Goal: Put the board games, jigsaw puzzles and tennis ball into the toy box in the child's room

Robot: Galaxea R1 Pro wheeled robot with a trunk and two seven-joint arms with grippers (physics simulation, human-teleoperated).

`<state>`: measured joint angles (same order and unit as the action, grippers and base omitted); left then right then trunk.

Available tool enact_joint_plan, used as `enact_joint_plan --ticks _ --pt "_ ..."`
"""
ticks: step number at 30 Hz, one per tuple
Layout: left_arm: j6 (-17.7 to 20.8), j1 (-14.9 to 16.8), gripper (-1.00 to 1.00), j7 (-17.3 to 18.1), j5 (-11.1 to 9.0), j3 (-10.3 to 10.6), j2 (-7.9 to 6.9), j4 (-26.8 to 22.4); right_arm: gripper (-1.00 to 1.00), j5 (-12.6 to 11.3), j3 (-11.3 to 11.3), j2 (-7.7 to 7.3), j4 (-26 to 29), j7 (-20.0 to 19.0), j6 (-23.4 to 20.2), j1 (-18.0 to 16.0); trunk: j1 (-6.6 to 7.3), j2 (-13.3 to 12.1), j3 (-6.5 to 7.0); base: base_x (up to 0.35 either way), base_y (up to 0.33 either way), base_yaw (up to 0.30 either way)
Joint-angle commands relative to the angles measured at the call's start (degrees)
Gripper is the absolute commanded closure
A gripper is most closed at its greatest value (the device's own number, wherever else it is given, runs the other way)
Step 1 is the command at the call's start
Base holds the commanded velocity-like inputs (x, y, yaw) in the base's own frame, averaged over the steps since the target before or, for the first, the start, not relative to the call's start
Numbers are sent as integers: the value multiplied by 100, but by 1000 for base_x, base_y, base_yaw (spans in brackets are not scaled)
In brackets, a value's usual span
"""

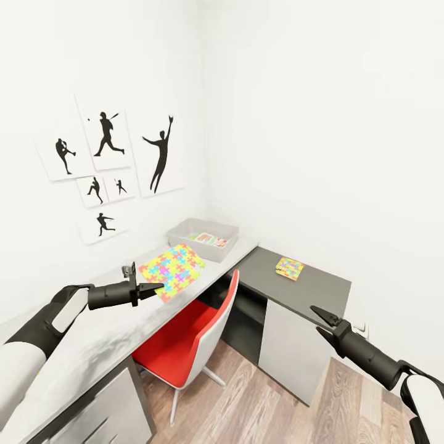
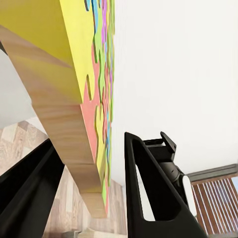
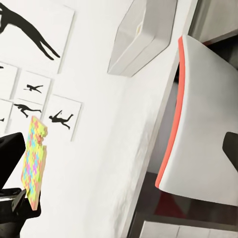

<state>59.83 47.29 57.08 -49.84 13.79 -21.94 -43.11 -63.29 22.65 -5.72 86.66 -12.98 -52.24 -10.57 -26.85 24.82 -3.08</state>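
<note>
Head view: left gripper (image 1: 154, 288) at center-left of frame, clamped on the near edge of a jigsaw puzzle (image 1: 172, 269), which is raised, flat and slightly tilted, over the pale table (image 1: 92, 345). Toy box (image 1: 203, 238) sits just above it in frame, at the table's far end by the corner; some colourful flat boxes already lie inside, too small to name. Second jigsaw puzzle (image 1: 289, 268) lies flat on the dark cabinet top (image 1: 320, 287), right of center. Red chair (image 1: 188, 342) tucked under the table, lower center. Right gripper (image 1: 322, 322) at lower right, hanging over the floor, fingers parted, holding nothing.

Left wrist view: the puzzle box (image 2: 84, 89) fills upper left, wood-coloured side and patterned face both showing. One finger (image 2: 148, 193) lies just off the patterned face, the other dark finger at lower left sits on the opposite side, so the jaws are closed on the box's thickness near one edge.

Right wrist view: held puzzle (image 3: 33, 161) edge-on at lower left with the dark left gripper (image 3: 11, 196) beneath it; toy box (image 3: 144, 34) at top center; chair back (image 3: 203, 134) at right.

Judgement: box looks light, stiff and flat, and won't crush. Smooth faces could slip, and an edge pinch lets it sag or swing, so a deeper bite near mid-edge is safer.
</note>
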Motion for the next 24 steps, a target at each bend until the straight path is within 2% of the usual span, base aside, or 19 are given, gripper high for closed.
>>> enact_joint_plan --ticks 1,5,10,24 --pt "17 8 100 22 -8 19 -7 4 -100 44 10 1 0 -46 -29 -7 19 -29 5 0 0 0" --pt "17 8 100 22 -8 19 8 4 -100 45 37 1 0 -47 -32 -7 107 -190 77 0 0 0" --pt "17 8 100 22 -8 19 1 4 -100 45 26 1 0 -57 -34 -7 107 -190 86 0 0 -42" --pt "17 8 100 22 -8 22 -6 4 -100 45 16 5 0 -107 -41 -7 107 -190 181 0 0 -192"
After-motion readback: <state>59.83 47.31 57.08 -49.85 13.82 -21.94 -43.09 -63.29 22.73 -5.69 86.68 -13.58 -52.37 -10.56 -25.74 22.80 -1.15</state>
